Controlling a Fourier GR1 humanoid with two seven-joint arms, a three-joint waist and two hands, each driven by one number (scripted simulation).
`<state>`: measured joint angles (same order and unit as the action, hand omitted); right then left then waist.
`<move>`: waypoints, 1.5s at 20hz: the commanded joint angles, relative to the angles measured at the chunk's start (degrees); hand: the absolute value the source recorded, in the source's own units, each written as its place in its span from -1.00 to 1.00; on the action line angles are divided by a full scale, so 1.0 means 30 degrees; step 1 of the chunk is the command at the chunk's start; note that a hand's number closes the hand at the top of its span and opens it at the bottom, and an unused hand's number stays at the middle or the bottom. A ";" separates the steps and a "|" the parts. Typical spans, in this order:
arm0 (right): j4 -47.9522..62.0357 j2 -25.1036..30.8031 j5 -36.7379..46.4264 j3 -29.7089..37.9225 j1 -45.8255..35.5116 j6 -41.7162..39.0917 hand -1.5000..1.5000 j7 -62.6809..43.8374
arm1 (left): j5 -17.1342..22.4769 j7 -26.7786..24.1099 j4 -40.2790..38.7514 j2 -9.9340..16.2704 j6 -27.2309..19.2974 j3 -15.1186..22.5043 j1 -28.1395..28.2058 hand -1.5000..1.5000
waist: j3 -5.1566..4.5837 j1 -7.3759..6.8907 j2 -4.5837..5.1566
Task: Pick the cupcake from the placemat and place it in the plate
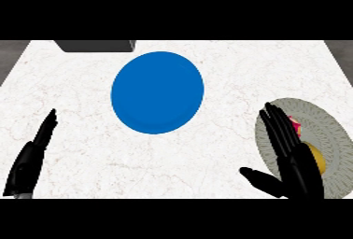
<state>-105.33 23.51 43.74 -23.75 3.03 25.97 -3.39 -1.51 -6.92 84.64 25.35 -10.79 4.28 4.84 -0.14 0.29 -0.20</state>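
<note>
Cupcake (299,127) on placemat (331,140) behind spread right hand (293,149); blue plate (157,92) bare.

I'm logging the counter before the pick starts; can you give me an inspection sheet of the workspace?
Surface: white marbled counter, bare between the items.
Job's things: blue plate at centre, nothing in it; cupcake on the grey round placemat at right, partly hidden by the right hand.
Clutter: dark grey box at the far edge.
Hands: right hand open, fingers straight, in front of the cupcake, not curled round it; left hand open, resting at lower left.
Cables: nothing seen.
Surroundings: grey floor beyond the counter.
</note>
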 commanded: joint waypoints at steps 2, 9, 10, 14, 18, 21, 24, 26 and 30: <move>-0.0699 0.1414 0.3782 -0.0184 0.0409 -0.3521 -1.00 -0.4637 | 0.0202 0.0191 0.0086 0.0352 0.0194 -0.0595 -0.0144 0.00 | -0.0025 0.0079 -0.0009; -0.1820 0.0159 0.6622 -0.0770 -0.2881 -1.0878 -1.00 -1.1825 | -0.0206 0.0232 0.0080 -0.0145 0.0119 -0.0289 -0.0398 0.00 | 0.0003 -0.0243 0.0057; -0.1451 0.0555 0.5954 0.0063 -0.3937 -1.2392 -1.00 -1.2143 | 0.0085 0.0571 0.0136 0.0285 0.0592 -0.0532 -0.0583 0.00 | 0.0000 -0.0338 0.0081; -0.0270 -0.1042 0.6404 -0.0683 -0.4920 -1.4758 -1.00 -1.3887 | 0.0024 -0.0490 -0.0143 0.0148 0.0909 -0.0766 0.0092 0.00 | 0.0023 -0.0352 0.0084; 0.0843 -0.1266 0.5455 0.0813 -0.6137 -1.6971 -1.00 -1.4084 | 0.0320 -0.0526 -0.0062 0.0115 0.1447 -0.1236 0.0225 0.00 | 0.0038 -0.0289 0.0070; 0.2266 -0.1280 0.5552 0.1135 -0.6599 -1.7992 -1.00 -1.4165 | -0.0255 -0.1157 -0.1322 -0.0308 0.1124 -0.1316 -0.0582 0.00 | 0.0033 -0.0207 0.0099; 0.2599 -0.0291 0.5332 0.1633 -0.7060 -2.0335 -1.00 -1.4169 | -0.0448 0.0527 0.0101 -0.0300 0.1049 -0.1062 -0.0418 0.00 | 0.0041 -0.0185 0.0063; 0.3989 0.0165 0.5989 0.1355 -0.6110 -1.8998 -1.00 -1.3116 | -0.0830 -0.0698 -0.1967 -0.1020 0.0847 -0.0976 -0.1372 0.00 | 0.0039 -0.0024 0.0106; 0.6330 -0.0107 0.6180 0.2558 -0.7688 -1.9111 -1.00 -1.1905 | -0.0073 0.0436 0.0604 -0.0067 0.2345 -0.1995 0.0092 0.00 | 0.0052 -0.0265 0.0079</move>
<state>-92.77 22.80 61.47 -18.15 -17.69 -31.45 -42.12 -2.82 -6.92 84.95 24.12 -6.35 0.12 4.47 -0.01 -0.34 0.02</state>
